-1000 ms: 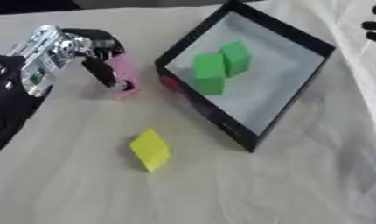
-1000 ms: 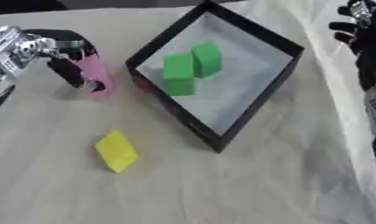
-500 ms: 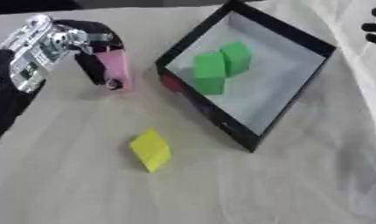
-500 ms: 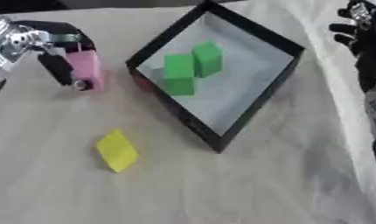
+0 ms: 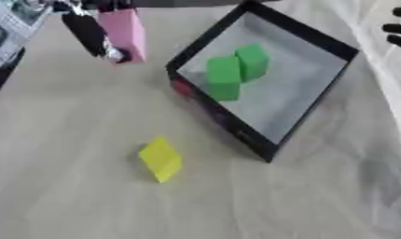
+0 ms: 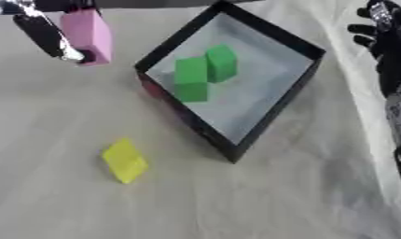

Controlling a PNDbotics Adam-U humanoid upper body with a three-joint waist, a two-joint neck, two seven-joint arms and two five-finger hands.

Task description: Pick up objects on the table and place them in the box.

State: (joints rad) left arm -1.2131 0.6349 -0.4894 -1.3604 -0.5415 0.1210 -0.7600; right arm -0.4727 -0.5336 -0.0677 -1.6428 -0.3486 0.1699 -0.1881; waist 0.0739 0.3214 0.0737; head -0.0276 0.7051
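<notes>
My left hand (image 5: pixel 81 23) is at the upper left corner, fingers and thumb pinched on the pink block (image 5: pixel 122 32). The block stands upright in the grip, its long axis running top to bottom in the view, with its upper end close to the top edge. It is left of the box, beside the box's far-left wall. Most of that hand is cut off by the edge, so I see only a dark finger and some silver parts beside the block.

The black box (image 6: pixel 306 84) sits turned like a diamond on the bench (image 5: pixel 65 200), one corner pointing toward me. Inside it lie two green blocks (image 6: pixel 205 70), touching, the nearer one standing a little taller against the left wall. A small red patch shows low on the box's outer left wall; I cannot make out what it is.

The yellow block (image 5: pixel 161 158) lies on the bench near me, apart from the box, tilted on an edge with its long axis running from upper left to lower right.

My right hand (image 6: pixel 383 32) shows at the upper right edge, fingers spread and relaxed, holding nothing.

I can read no writing or labels on anything.
</notes>
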